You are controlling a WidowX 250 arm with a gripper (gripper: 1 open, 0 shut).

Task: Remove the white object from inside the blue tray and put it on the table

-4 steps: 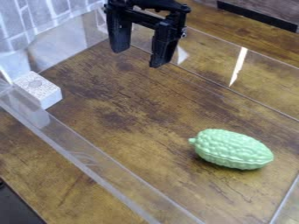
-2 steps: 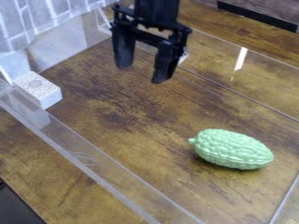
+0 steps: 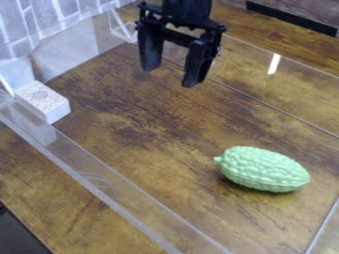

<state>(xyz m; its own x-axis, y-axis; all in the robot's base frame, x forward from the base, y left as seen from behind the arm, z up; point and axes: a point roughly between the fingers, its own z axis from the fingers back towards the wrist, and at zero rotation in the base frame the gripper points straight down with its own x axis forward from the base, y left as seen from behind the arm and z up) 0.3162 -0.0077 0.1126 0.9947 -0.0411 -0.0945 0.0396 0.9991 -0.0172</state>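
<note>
The white object [image 3: 40, 100], a small speckled block, lies at the left edge of the view against a clear plastic panel. My gripper [image 3: 173, 67] hangs open over the far part of the brown wood-grain table [image 3: 146, 129], its two dark fingers pointing down with nothing between them. It is well to the right of the white object and apart from it. No blue tray shows in this view.
A bumpy green oval fruit [image 3: 264, 169] lies on the table at the lower right. Clear plastic panels [image 3: 93, 179] run along the left and front sides, and another stands at the back right. Grey tiles fill the top left corner.
The gripper has shifted a little to the right and slightly lower over the table, staying open. The white object and the green fruit have not moved.
</note>
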